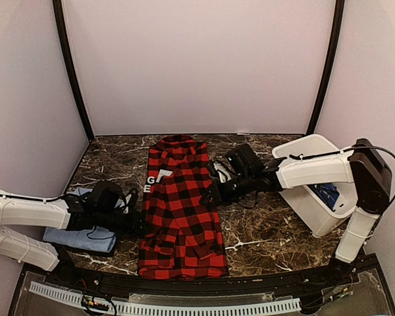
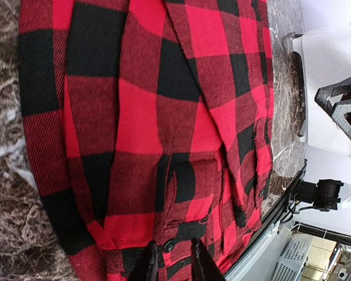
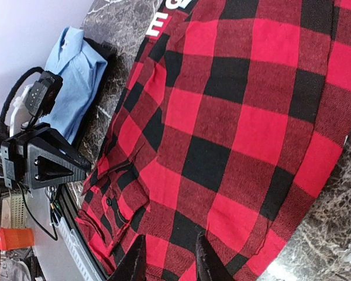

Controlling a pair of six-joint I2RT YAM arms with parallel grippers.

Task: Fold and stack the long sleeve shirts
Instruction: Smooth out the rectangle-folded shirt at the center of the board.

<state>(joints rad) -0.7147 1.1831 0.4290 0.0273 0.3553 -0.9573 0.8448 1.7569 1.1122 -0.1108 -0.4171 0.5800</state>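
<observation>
Blue shirt (image 1: 79, 240) lay folded at the left of the worktop (image 1: 270, 230), partly under the left arm. Left pincer (image 2: 172, 266) sat low at the left edge of the flannel (image 1: 181, 217), jaws narrow, cloth showing between them; nothing gripped. That flannel ran far to near down the middle. Right pincer (image 3: 168, 263), same story on the right edge: narrow, nothing gripped. Dark shirt (image 1: 328, 195) sat in the white bin (image 1: 319, 220), far right.

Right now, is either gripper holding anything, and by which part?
Neither holds anything; both are part open above the checked flannel shirt: the left gripper over its left side edge, the right gripper over its right side edge.
</observation>
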